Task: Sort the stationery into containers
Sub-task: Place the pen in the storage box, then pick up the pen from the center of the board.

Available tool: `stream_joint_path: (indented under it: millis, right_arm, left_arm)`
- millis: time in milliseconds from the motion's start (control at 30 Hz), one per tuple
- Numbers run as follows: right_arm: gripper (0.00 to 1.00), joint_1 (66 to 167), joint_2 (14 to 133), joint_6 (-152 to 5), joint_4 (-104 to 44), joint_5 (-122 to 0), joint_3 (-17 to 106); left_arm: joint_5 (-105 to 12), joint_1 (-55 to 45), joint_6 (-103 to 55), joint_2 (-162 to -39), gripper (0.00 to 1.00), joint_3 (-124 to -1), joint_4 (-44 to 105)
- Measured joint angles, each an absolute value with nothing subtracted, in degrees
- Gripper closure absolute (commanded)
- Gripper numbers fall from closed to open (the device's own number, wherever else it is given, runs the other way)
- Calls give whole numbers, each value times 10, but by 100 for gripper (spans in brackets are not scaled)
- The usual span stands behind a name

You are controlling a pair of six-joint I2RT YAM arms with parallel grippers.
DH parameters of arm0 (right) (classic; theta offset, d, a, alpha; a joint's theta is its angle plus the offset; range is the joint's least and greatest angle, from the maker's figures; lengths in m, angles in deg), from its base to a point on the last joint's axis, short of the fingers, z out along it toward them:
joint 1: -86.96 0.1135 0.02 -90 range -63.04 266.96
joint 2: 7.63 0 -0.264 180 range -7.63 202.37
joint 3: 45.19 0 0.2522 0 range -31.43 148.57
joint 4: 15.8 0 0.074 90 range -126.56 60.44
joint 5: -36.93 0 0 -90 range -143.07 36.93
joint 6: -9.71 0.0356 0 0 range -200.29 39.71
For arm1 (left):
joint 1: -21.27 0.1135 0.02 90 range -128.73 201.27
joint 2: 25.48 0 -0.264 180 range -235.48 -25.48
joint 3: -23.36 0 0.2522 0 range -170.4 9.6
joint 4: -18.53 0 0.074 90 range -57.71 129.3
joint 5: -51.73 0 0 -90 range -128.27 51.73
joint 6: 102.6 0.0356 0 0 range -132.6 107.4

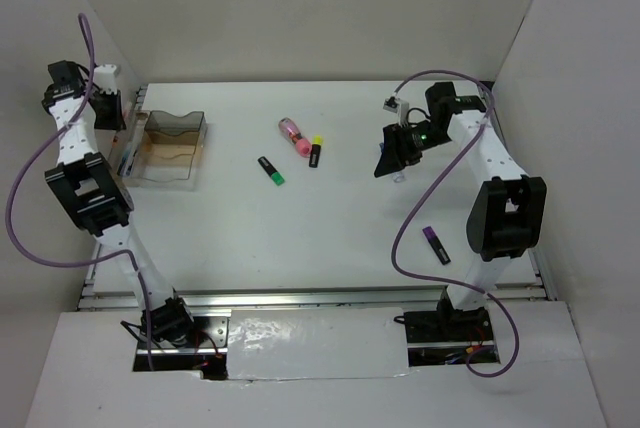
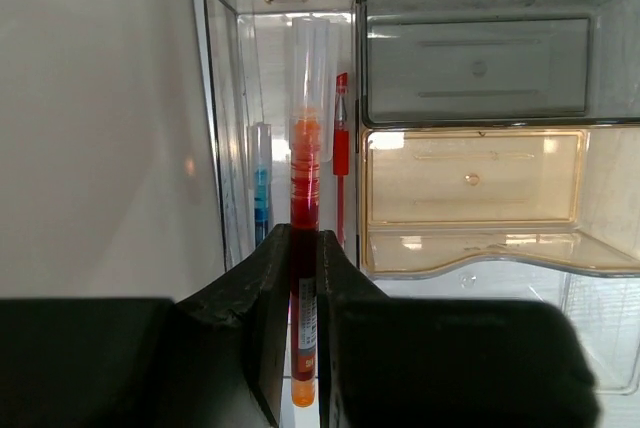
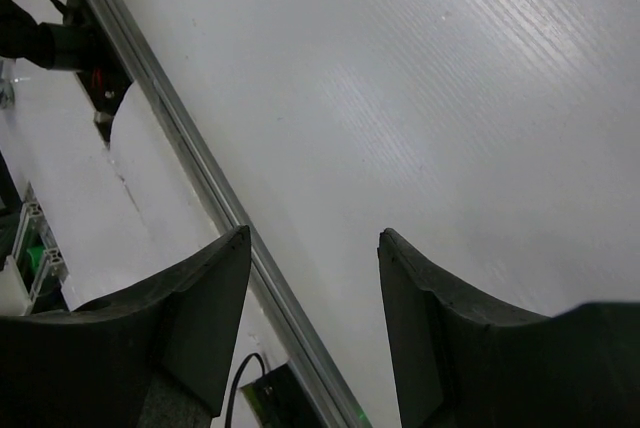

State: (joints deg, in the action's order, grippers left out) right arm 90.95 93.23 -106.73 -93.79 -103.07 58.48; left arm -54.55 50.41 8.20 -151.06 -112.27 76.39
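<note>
**Left gripper pinches a pen at the organiser; right gripper hangs spread over bare table**

In the left wrist view, the left gripper (image 2: 303, 248) has its fingers pressed onto an orange-red pen (image 2: 305, 178). The pen runs straight up the middle of the frame, its clear cap pointing away from the camera. The capped end lies within the outline of a narrow clear compartment (image 2: 225, 98) in the upper left of centre. There it sits between a blue pen (image 2: 261, 188) on its left and a thin red pen (image 2: 341, 148) on its right. Whether the held pen touches the compartment floor cannot be told. To the right of the compartment are a smoky grey tray (image 2: 470, 58) above and an amber tray (image 2: 470, 188) below it, both with nothing in them.

In the top view, the left gripper (image 1: 105, 108) is at the upper left of the table, just beside the clear box (image 1: 172, 148) with the tan bottom.

The right gripper (image 3: 315, 248) has its fingers spread apart with white table surface and the metal rail at the table's edge between them. From above, the right gripper (image 1: 390, 158) hangs right of centre.

Loose on the table near the centre are a pink tube (image 1: 292, 135), a yellow-ended highlighter (image 1: 316, 152) just to its right, and a green-ended highlighter (image 1: 271, 171) lower left of those. A purple-ended highlighter (image 1: 436, 245) lies apart at the lower right, near the right arm.
</note>
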Motion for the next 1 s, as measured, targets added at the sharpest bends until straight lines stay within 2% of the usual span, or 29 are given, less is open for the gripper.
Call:
stream_joint_path:
  millis: [300, 433, 467, 767, 900, 1000]
  right_arm:
    - [40, 909, 932, -1069, -931, -1017, 577]
    - [41, 909, 932, -1070, -932, -1014, 573]
    - [41, 909, 932, -1070, -932, -1014, 573]
    - [45, 934, 912, -1028, -884, -966, 542]
    - [44, 1026, 884, -945, -802, -875, 505]
    - [42, 1120, 903, -885, -755, -808, 529]
  left_arm:
    - [-520, 501, 76, -1554, 66, -1126, 762]
    - [-521, 501, 70, -1556, 39, -1126, 759]
    - [-523, 501, 69, -1556, 37, -1126, 757]
    - [-580, 503, 68, -1532, 41, -1120, 751]
    - [-612, 494, 65, -1438, 38, -1024, 724]
    - [-639, 475, 54, -1353, 35, -962, 702]
